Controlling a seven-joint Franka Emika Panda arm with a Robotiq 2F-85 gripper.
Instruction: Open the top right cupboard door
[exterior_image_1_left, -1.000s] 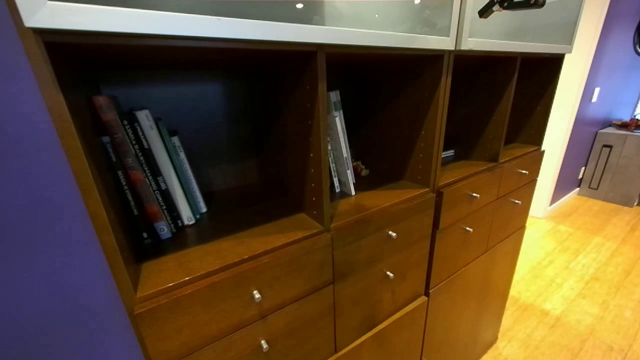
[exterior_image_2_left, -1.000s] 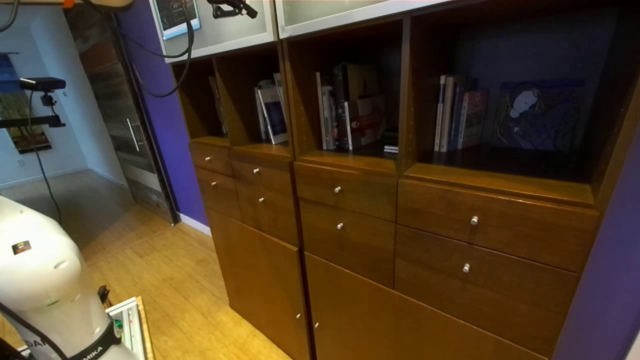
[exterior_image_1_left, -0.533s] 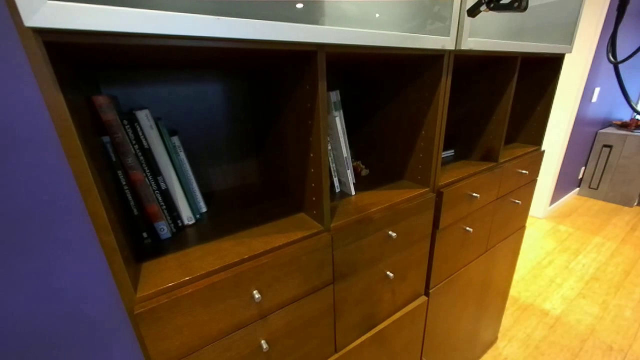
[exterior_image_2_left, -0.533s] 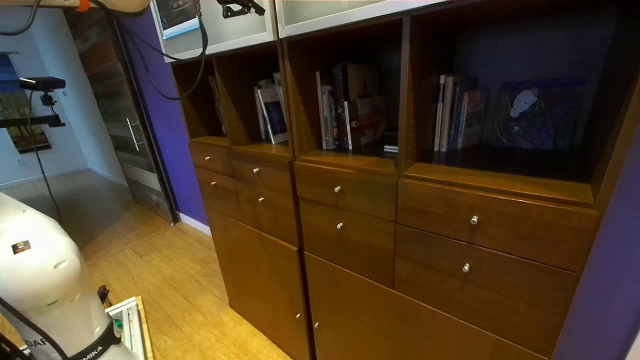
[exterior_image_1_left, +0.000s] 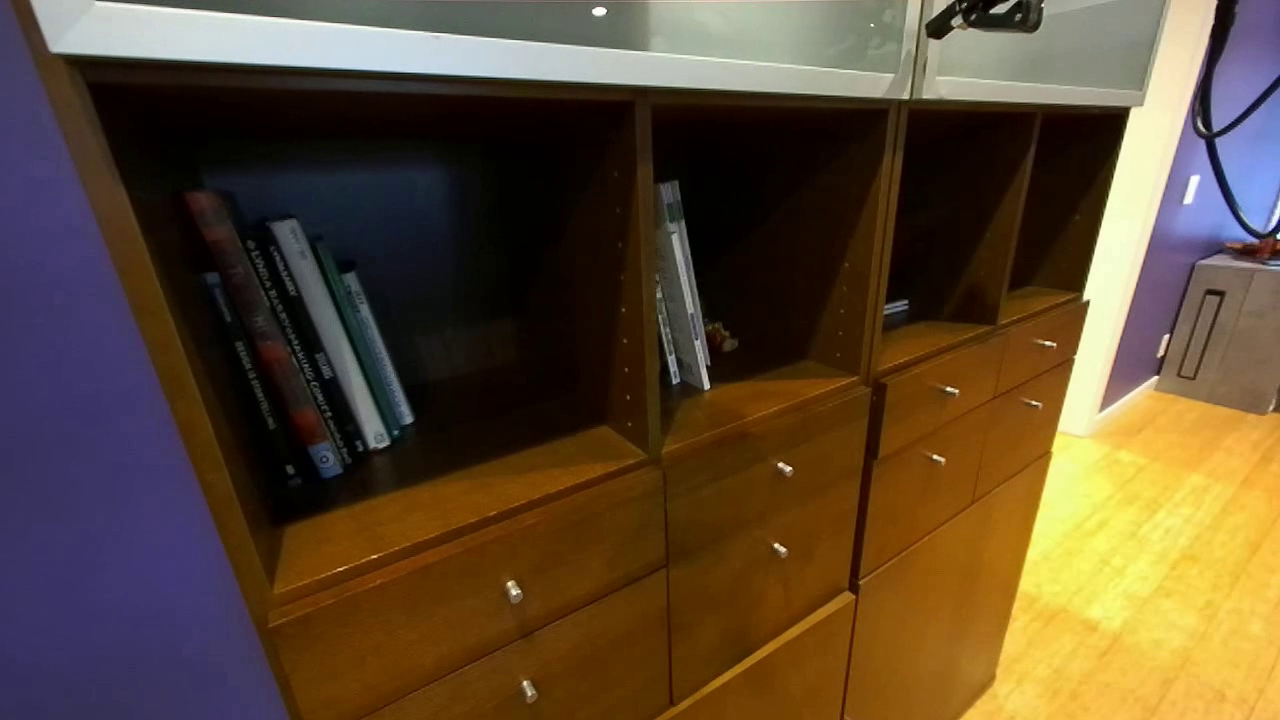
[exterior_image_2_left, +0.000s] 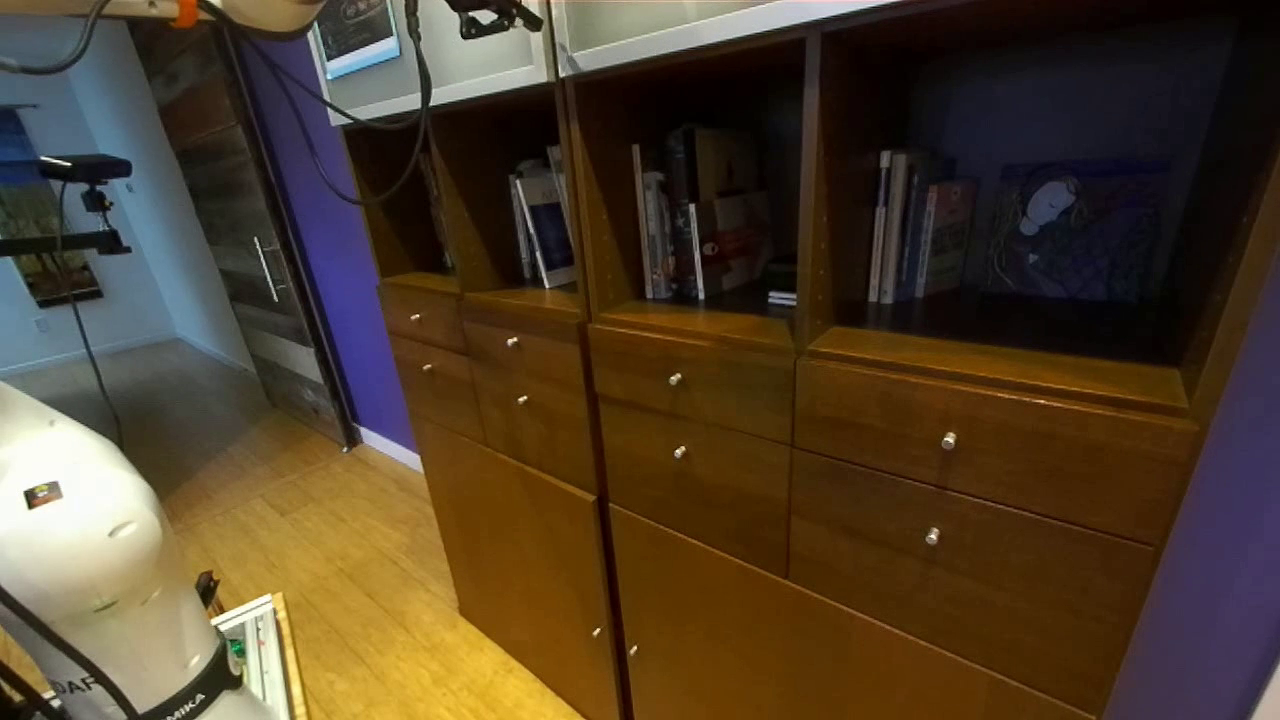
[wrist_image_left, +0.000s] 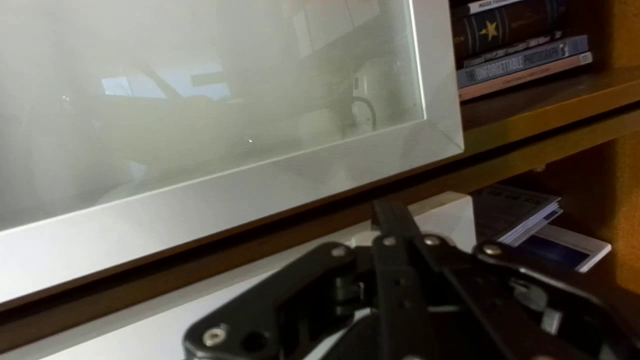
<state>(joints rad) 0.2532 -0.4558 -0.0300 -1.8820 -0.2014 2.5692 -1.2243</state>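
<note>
Gripper (wrist_image_left: 395, 220) held closed near door gap (wrist_image_left: 200, 261).
Presumably, the top right cupboard door (exterior_image_1_left: 1075, 60) was to be prised there.

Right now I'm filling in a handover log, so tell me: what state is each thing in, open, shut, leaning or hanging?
Top right cupboard door: looks shut
Top left cupboard door: looks shut
Hand: looks shut, nothing seen in its grip
Brown drawers: none pulled well out
Lower cupboard doors: shut or barely ajar, cannot tell which
Leftmost books: leaning left
Black cable: hanging in slack loops
</note>
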